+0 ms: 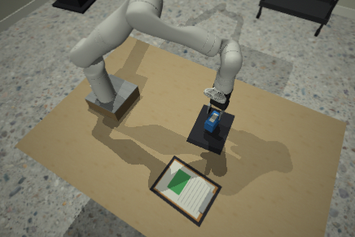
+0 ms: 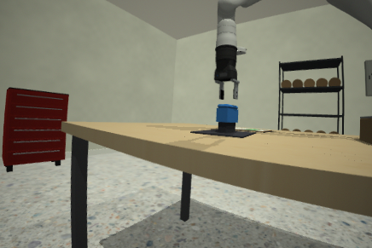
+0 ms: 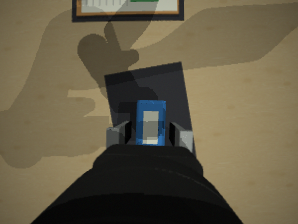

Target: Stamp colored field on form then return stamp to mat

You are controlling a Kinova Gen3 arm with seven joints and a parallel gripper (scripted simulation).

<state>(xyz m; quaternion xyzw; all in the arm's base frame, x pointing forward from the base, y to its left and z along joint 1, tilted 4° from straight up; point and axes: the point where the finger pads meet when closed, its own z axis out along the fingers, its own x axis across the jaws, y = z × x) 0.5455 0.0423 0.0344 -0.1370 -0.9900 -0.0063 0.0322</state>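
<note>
A blue stamp (image 1: 212, 122) stands upright on a dark mat (image 1: 211, 129) on the wooden table. It also shows in the side view (image 2: 226, 116) and in the wrist view (image 3: 150, 123). My gripper (image 2: 228, 92) is open and empty, straight above the stamp with a small gap between the fingertips and the stamp's top. In the wrist view the fingers stand on either side of the stamp. The form (image 1: 186, 190) on a clipboard lies near the table's front edge, with a green field (image 1: 179, 182) at its upper left.
The robot base (image 1: 112, 99) stands at the table's left. A black shelf (image 2: 310, 94) stands behind the table and a red drawer cabinet (image 2: 35, 128) stands on the floor at the left.
</note>
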